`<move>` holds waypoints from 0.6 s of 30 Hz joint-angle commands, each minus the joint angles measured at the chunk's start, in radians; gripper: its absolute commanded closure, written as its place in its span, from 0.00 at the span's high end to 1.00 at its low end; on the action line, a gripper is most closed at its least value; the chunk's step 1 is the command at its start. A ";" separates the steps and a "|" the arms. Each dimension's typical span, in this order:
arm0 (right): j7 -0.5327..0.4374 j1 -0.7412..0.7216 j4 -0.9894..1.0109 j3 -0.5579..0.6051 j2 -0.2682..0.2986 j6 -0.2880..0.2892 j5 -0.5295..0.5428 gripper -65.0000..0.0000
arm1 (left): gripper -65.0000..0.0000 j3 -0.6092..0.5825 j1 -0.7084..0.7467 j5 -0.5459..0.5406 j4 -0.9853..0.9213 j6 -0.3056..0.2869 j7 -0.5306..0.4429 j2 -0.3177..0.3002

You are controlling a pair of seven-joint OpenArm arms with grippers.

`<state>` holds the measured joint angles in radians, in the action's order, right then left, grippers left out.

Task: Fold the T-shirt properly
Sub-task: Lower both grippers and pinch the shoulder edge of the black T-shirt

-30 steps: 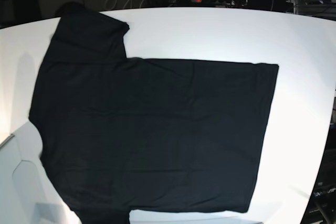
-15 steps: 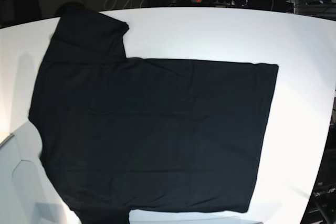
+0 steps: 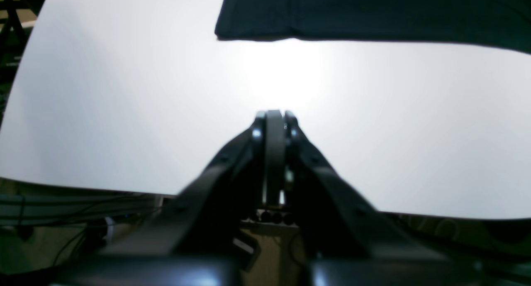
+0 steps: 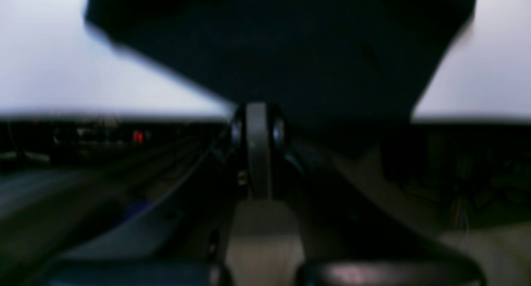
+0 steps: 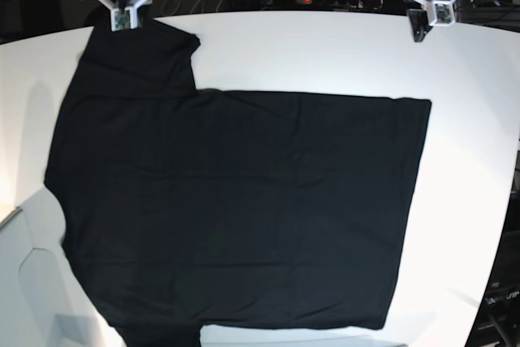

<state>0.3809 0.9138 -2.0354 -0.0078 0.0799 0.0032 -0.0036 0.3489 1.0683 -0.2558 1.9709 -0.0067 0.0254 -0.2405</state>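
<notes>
Across the white desk [image 5: 325, 54] the T-shirt [image 5: 236, 209] lies spread flat, plain black side up, its hem toward the base view's right and one sleeve reaching the far edge at upper left. No fold shows yet.

Both claws sit at the far edge, fingers pressed together and holding nothing. The right claw [image 5: 122, 18] hangs right over the tip of that far sleeve; its wrist view is blurred, with black cloth filling the space beyond its fingertips. The left claw [image 5: 422, 28] is over bare desk, with the far hem corner near but apart from it.

The step in hand looks like the first reach for grip points. To do it well, each claw should part its fingers before coming down, then pinch only at an edge: the right one at the sleeve or shoulder seam, the left one at the hem corner. Both layers should be caught together, and the two lifted evenly so the fold line stays straight and no cloth bunches.
</notes>
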 commanded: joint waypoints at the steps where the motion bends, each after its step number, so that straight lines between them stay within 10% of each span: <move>1: -0.013 0.001 -0.017 -0.002 0.002 0.002 -0.002 0.00 | 0.01 0.006 0.005 0.000 0.014 0.003 -0.023 -0.004; 5: -0.013 -0.072 -0.017 0.004 0.001 0.002 -0.002 0.00 | 0.02 0.006 -0.024 -0.001 0.011 0.003 -0.023 -0.003; 9: -0.013 -0.131 -0.017 -0.001 0.001 0.002 -0.002 0.00 | 0.29 0.006 -0.047 -0.001 0.012 0.003 -0.023 -0.003; 14: -0.012 -0.195 -0.017 -0.004 0.007 0.002 -0.002 0.22 | 0.64 0.008 -0.096 0.000 0.009 0.003 -0.023 -0.003; 18: -0.012 -0.252 -0.017 -0.031 0.007 0.002 -0.002 0.36 | 0.66 0.028 -0.141 0.000 0.009 0.003 -0.023 -0.003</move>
<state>0.3935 0.6609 -2.0354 -0.0391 0.0826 0.0032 -0.0036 0.3660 0.9188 -0.2562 1.9675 -0.0078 0.0269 -0.2363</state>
